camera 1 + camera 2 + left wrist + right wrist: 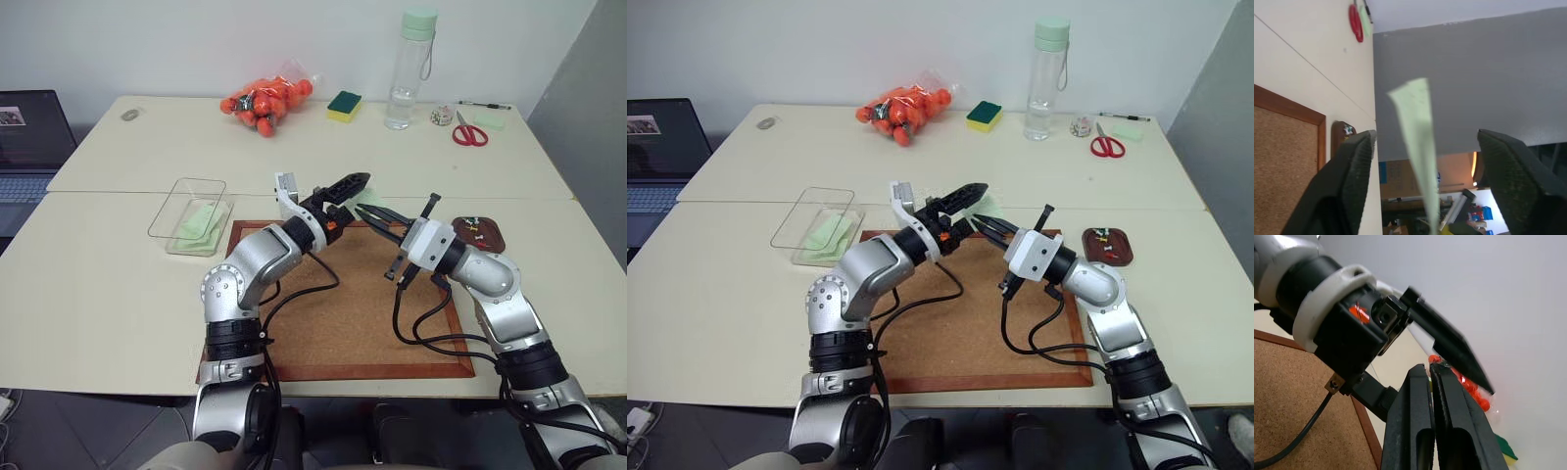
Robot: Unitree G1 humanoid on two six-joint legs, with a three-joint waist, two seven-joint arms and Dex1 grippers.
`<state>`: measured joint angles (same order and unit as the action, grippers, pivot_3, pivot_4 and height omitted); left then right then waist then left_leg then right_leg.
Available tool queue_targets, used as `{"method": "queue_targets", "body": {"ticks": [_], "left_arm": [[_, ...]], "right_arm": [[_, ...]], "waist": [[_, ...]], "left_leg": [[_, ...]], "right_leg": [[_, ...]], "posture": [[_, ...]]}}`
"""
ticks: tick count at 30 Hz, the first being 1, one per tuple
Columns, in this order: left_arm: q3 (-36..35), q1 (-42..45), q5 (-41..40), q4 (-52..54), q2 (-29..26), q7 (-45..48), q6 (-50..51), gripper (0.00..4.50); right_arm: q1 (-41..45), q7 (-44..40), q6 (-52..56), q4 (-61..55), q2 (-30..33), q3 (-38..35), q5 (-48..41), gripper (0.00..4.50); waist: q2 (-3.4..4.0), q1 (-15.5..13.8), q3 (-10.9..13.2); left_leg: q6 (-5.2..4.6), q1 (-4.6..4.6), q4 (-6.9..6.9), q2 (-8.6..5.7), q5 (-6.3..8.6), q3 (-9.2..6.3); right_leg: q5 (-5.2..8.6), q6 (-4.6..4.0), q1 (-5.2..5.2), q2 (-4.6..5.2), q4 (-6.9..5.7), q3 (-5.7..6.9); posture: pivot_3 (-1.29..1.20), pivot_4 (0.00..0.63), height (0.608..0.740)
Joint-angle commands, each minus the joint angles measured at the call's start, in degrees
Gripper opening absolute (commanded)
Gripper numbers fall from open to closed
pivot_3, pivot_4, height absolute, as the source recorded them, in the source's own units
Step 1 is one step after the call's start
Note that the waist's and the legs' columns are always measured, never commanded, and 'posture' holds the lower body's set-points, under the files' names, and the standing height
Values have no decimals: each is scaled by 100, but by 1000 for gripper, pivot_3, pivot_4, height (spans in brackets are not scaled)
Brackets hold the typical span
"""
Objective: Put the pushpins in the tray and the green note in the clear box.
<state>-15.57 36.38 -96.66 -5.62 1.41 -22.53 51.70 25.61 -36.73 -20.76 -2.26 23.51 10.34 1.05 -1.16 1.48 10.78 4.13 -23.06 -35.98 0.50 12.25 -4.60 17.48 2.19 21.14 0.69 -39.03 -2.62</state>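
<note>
Cream table (118, 255) surface, two tops butted together, carries all items. Reference landmark: cork board (343, 323), lying flat at the near middle of the table.

1. My left gripper (358, 188) is raised above the far edge of the cork board. Its fingers (1359, 156) are spread wide, one on each side of the green note (1418, 127), with clear space on both sides and no contact.
2. My right gripper (377, 211) is also above the far edge of the cork board, tip to tip with my left gripper. Its fingers are pressed together. The green note stands up from its tips, so I read it as pinched there by one end.
3. The green note is in the air, edge-on and slightly curled, off the table.
4. The clear box (176, 201) sits just beyond the far left corner of the cork board. Pale green slips (203, 223) already lie inside it.
5. The tray (490, 238) sits just off the far right corner of the cork board. The pushpins (473, 227) lie in it.
6. Far behind the cork board: a bag of orange fruit (266, 101), a sponge (344, 106), a bottle (409, 73) and red scissors (468, 132).
</note>
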Motion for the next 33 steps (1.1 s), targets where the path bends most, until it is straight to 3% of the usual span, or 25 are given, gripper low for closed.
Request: {"method": "queue_targets", "body": {"ticks": [1, 13, 33], "left_arm": [[42, 115, -122, 78, -6, 158, -24, 2346], [52, 29, -183, 115, -67, 132, 35, 31], [131, -123, 357, 114, -310, 293, 16, 31]], "right_arm": [[71, 26, -82, -303, 6, -29, 0, 0], [113, -26, 37, -332, -32, -7, -111, 0], [1, 528, 994, -1017, -214, -577, -433, 0]], "waist": [[0, -2, 0], [0, -2, 0], [0, -4, 0]], "left_leg": [[0, 0, 0, 0, 0, 0], [0, 0, 0, 0, 0, 0], [1, -1, 0, 0, 0, -1]], "right_leg": [[0, 0, 0, 0, 0, 0], [1, 2, 0, 0, 1, 0], [2, 3, 0, 1, 1, 1]], "posture": [[0, 150, 740], [0, 150, 740], [0, 150, 740]]}}
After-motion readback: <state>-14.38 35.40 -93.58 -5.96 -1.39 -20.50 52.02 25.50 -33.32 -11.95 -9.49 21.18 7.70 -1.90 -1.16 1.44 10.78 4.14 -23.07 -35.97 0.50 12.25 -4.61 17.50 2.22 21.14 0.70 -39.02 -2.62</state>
